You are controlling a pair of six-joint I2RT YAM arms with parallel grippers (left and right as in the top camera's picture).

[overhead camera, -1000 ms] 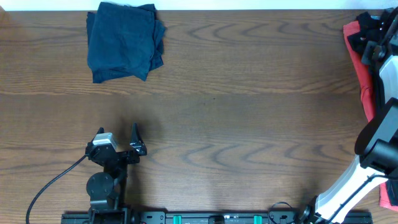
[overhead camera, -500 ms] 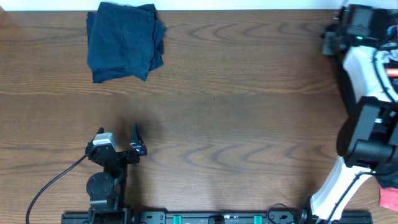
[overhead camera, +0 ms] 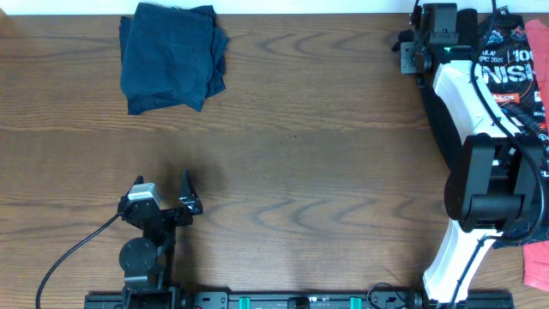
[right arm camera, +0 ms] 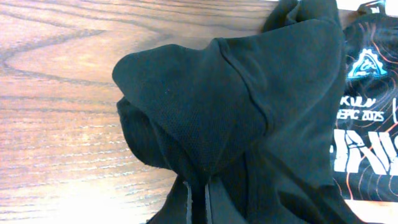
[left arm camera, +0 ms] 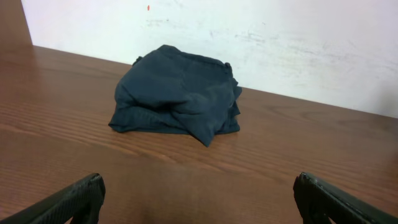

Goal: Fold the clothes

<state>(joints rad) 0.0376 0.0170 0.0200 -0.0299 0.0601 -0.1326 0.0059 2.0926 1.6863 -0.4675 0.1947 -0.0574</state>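
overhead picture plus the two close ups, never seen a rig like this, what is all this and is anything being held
Two robot arms work at a wooden table. The overhead picture looks straight down from a fixed camera. Each close-up comes from a small camera on one arm's wrist.

The left gripper, at the bottom left, is open and empty. Its camera looks across at a roughly folded dark navy garment by the far edge.

The white right arm stretches to the far right corner. There the right gripper appears pinched shut on a bunched black T-shirt with white lettering. Coral-red cloth lies beside it at the table's right edge.
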